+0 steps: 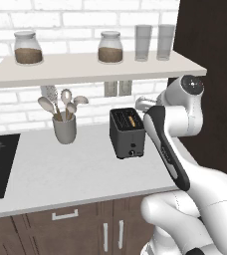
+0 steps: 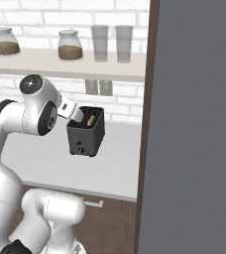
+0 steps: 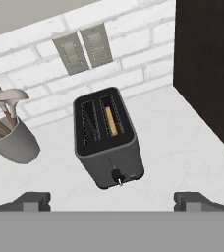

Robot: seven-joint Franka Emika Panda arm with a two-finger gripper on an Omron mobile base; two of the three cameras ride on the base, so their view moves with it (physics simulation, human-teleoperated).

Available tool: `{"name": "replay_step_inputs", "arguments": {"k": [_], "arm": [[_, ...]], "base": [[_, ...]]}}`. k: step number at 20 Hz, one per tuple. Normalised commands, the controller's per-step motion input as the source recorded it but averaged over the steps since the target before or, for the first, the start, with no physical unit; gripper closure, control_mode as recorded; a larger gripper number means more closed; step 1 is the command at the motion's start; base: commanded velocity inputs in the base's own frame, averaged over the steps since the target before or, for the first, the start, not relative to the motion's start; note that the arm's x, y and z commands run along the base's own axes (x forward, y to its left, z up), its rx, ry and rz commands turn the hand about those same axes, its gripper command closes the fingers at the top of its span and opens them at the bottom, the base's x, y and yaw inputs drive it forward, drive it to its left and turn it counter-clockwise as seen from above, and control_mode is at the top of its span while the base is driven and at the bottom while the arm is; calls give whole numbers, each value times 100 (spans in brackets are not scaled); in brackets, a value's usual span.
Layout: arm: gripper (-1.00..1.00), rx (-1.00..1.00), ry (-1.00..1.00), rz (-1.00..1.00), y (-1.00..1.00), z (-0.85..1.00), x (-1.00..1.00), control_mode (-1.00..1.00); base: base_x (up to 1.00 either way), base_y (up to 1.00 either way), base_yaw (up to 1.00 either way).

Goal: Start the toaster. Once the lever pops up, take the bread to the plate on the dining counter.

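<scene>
Above the pale worktop, item one: my gripper (image 3: 111,201), jaws wide apart, holding nothing, hovering short of the toaster (image 3: 109,138). Item two: the bread (image 3: 111,120), seated in the right-hand slot as my hand view shows it. Item three: the lever (image 3: 116,175), a tiny tab on the narrow front face. Risks, as I judge them: fingertips slipping off so small a tab; a skewed push shoving the toaster across the worktop; the utensil crock (image 3: 12,140) standing near on one side.
</scene>
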Motion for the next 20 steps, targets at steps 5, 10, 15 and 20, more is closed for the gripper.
{"name": "replay_step_inputs", "arguments": {"k": [5,10,15,20], "arm": [[-100,0,0,0,0,0,0,-100],[-100,0,0,0,0,0,0,-100],[-100,0,0,0,0,0,0,-100],[-100,0,0,0,0,0,0,-100]], "base": [[0,0,0],[0,0,0],[0,0,0],[0,0,0]]}}
